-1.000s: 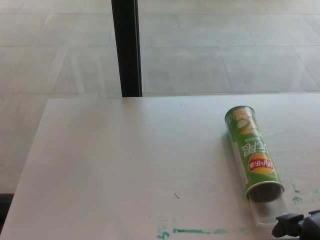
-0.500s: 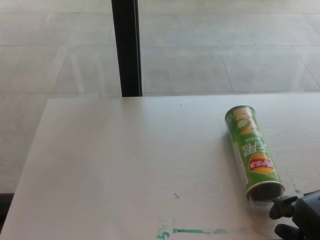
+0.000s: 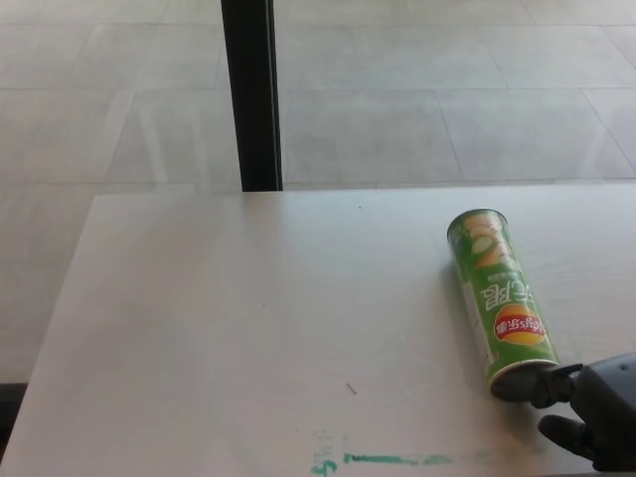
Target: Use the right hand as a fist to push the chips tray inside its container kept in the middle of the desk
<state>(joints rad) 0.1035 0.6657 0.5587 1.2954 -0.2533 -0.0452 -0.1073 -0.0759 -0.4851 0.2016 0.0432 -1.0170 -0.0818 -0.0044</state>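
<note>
Your right hand has its fingers curled into a fist, knuckles against the open near end of the green chips can — so the push runs along its length. The can lies on its side on the desk, right of middle; no tray shows outside the mouth.

My right hand sits low at the bottom right corner, fingers curled in toward a fist. My left hand is out of sight.
</note>
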